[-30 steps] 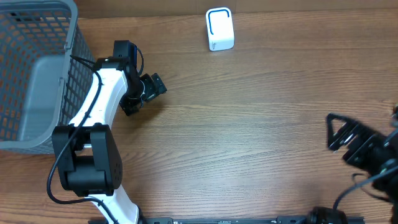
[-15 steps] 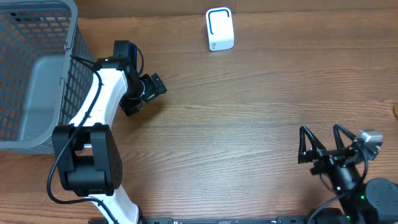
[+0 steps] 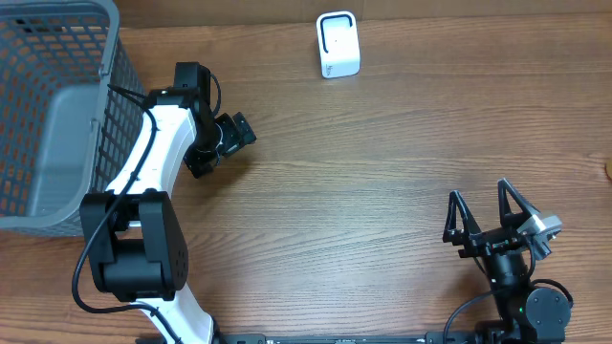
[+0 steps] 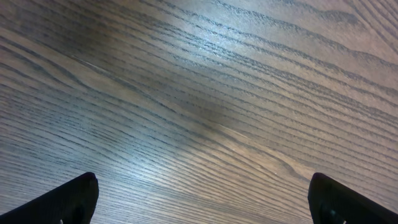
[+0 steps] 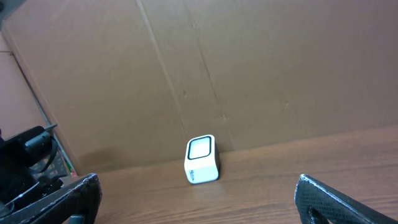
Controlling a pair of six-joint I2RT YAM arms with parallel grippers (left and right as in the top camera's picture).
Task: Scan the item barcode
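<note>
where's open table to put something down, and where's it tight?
Widest free patch: the middle of the table, bordered by the scanner at the back, the left claw on one side and the right claw near the front. The strip right of the scanner is bare too. Crowded: the left side, where the basket and left arm sit close together.

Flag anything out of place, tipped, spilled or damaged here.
Nothing is spilled or damaged. The white scanner stands upright at the back, and the mesh basket sits at the left. One oddity: no item to scan is plainly visible, and the left claw and right claw are open, holding nothing.
</note>
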